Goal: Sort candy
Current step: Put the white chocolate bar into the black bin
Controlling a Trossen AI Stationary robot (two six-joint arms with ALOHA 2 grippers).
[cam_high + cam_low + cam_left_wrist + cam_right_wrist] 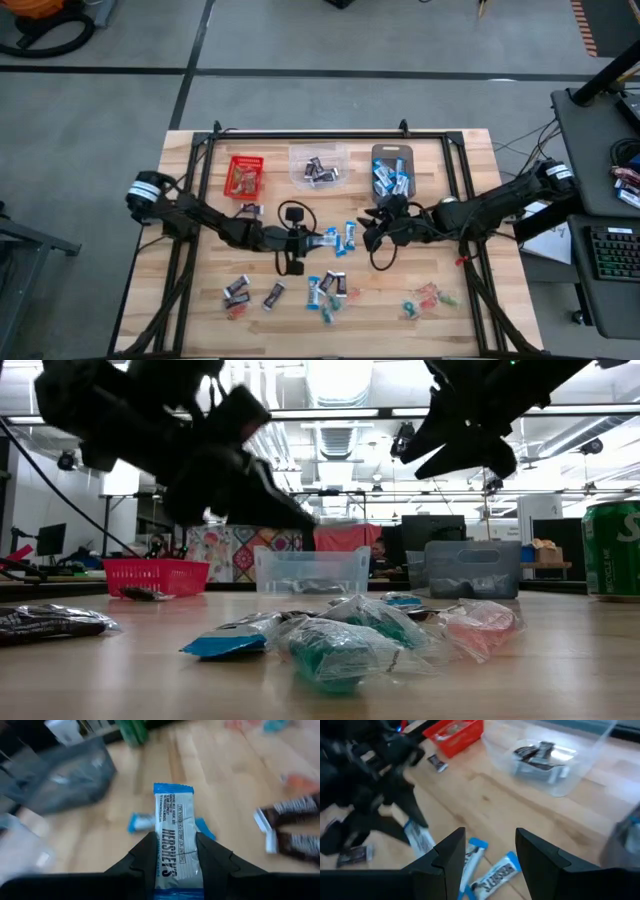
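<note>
My left gripper (172,842) is over the table's middle (318,239), shut on a blue-and-white wrapped candy (172,827). My right gripper (490,845) hangs open just right of it (372,232), above two blue-and-white candies (495,875) lying flat on the wood. More candy lies toward the near edge: blue-and-white pieces (325,290), dark ones (237,290), and red and green ones (425,298). In the low view the wrapped sweets (340,635) lie close to the camera. My left gripper pinches the blue-and-white candy between its two fingers, which press on the wrapper's two long sides (156,845). The wrapper's blue far end (172,789) sticks out beyond the fingertips. The candy is lifted clear of the table, above other sweets.
Three bins stand in a row at the far side: a red one (243,175), a clear one (318,165) holding dark candy, and a grey one (392,170) holding blue-and-white candy. A green can (612,550) stands at the right in the low view.
</note>
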